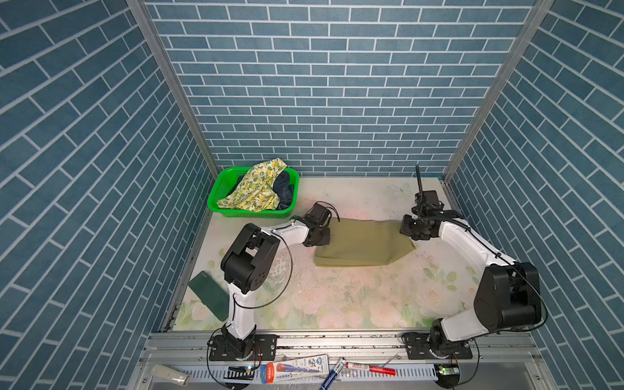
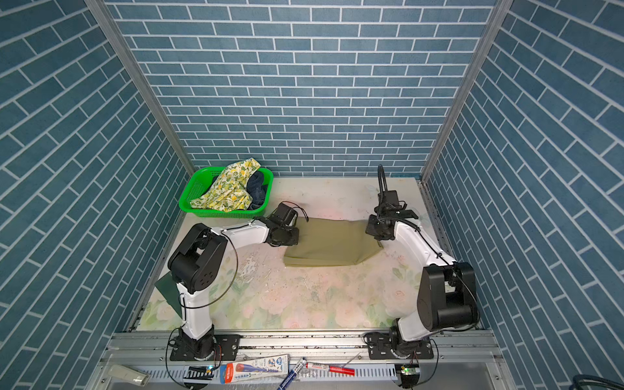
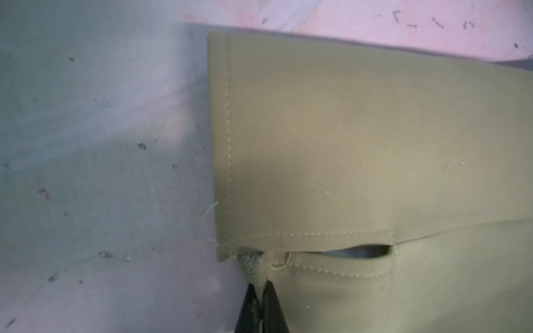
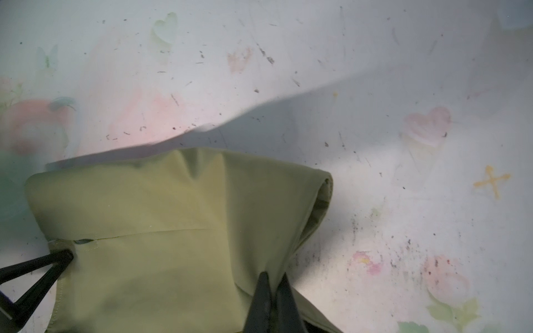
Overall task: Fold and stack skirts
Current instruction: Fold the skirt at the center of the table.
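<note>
A blue-and-red printed packet (image 1: 295, 368) and a red marker (image 1: 370, 368) lie on the front rail, their lettering too small to read. The tabletop (image 1: 337, 297) carries a faded floral pattern in pink and green, scuffed and speckled with dark marks. Blue brick-patterned walls (image 1: 320, 84) close it in on three sides. The olive-khaki skirt (image 1: 363, 244) lies folded on the far half, between the two arms. The left pincer (image 3: 261, 289) is closed on its stitched edge beside a slit, and the right pincer (image 4: 274, 284) is closed on a fold at the opposite end. The lemon-print skirt (image 1: 256, 189) and the navy denim skirt (image 1: 285, 192) sit bunched in a green basket (image 1: 250, 213) at the far left corner.
</note>
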Available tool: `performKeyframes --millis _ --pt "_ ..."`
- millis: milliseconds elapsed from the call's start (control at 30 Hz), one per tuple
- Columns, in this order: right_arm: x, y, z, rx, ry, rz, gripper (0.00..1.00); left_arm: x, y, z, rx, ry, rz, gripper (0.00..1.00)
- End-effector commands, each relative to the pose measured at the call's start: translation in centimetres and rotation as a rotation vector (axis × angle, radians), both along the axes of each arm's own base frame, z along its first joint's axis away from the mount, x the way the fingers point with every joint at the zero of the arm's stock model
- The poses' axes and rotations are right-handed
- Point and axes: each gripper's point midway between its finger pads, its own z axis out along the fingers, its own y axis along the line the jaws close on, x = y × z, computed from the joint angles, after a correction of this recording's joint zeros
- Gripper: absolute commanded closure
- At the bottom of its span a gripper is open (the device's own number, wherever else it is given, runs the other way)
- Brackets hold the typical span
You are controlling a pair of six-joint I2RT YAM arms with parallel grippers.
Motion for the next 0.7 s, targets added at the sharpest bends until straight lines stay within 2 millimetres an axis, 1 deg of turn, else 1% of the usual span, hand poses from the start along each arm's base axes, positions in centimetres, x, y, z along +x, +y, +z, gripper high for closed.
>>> performKeyframes --millis 0,133,267,433,500,567,600,633,667 --pt "0.1 2.0 2.3 -0.029 -0.026 0.015 1.00 -3.3 0.7 -3.9 0.039 0.133 -0.015 1.00" --pt "0.5 5.6 2.7 -0.037 -0.027 0.068 1.00 -3.5 0.6 -3.9 0.026 0.129 -0.012 1.00" --pt "1.1 10.4 2.9 0.007 -0.037 0.100 1.00 -3.6 0.5 -3.9 0.011 0.125 -0.012 1.00" --pt "1.8 17.2 1.8 0.161 -0.038 0.095 1.00 -3.8 0.6 -4.0 -0.003 0.120 -0.008 1.00" --pt "2.2 19.5 1.7 0.226 -0.044 0.092 1.00 -3.9 0.7 -3.9 -0.005 0.117 -0.007 1.00" --pt "2.5 21.3 1.9 0.309 -0.052 0.096 1.00 -4.0 0.8 -3.8 -0.010 0.113 -0.002 1.00" --pt "2.8 21.8 2.1 0.335 -0.060 0.096 1.00 -4.1 0.8 -3.7 -0.013 0.111 -0.001 1.00" --pt "2.9 22.0 2.3 0.346 -0.069 0.094 0.97 -4.1 0.9 -3.6 -0.016 0.107 0.002 1.00" --pt "2.8 22.5 2.9 0.378 -0.075 0.113 0.91 -4.1 1.0 -3.6 -0.018 0.104 0.006 1.00"
